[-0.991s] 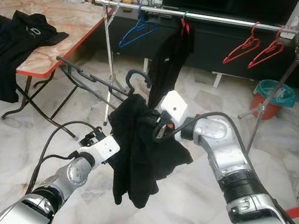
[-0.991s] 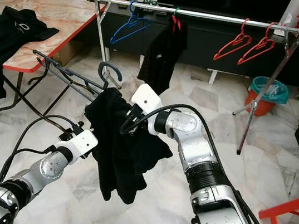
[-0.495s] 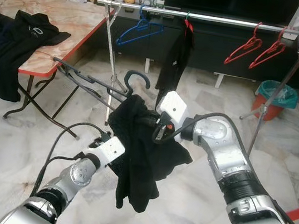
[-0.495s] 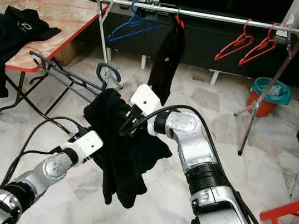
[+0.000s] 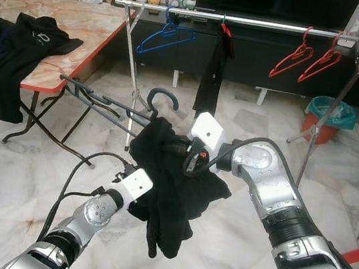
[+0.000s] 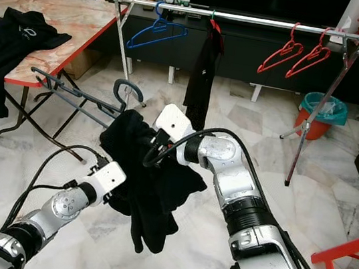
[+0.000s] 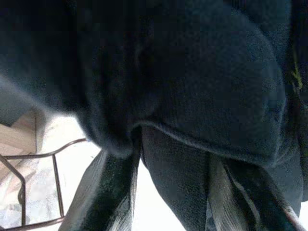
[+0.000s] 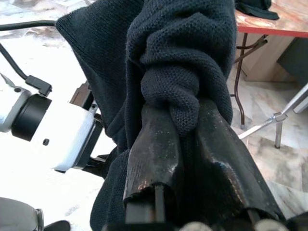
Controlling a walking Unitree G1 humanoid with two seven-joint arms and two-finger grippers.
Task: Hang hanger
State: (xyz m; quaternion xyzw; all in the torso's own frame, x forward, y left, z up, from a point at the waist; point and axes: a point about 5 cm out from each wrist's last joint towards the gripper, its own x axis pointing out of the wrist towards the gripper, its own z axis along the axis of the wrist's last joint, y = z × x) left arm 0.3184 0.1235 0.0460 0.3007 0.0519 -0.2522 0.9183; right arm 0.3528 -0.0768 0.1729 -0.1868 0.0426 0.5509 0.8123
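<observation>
A black knit garment [image 5: 169, 180] hangs bunched on a dark hanger whose hook [image 5: 160, 97] sticks up above it, in front of me at chest height. My right gripper [image 8: 180, 108] is shut on a fold of the garment near its top, and its fingers [image 8: 154, 154] are pressed together around the cloth. My left gripper [image 5: 146, 190] reaches in from the lower left. Its fingers [image 7: 108, 192] stand apart with a strip of the cloth hanging between them. One of the hanger's shoulders sticks out bare to the left of the garment.
A metal clothes rail [image 5: 263, 24] crosses the back, carrying a blue hanger [image 5: 165, 38], a hung black garment [image 5: 213, 68] and two red hangers [image 5: 306, 57]. A marble table [image 5: 80, 28] with black clothes [image 5: 8, 58] stands left. A bin [image 5: 329, 116] stands right.
My left gripper has moved to the right, into the hanging garment. The garment's lower end has swung a little to the right. The right gripper holds as before.
</observation>
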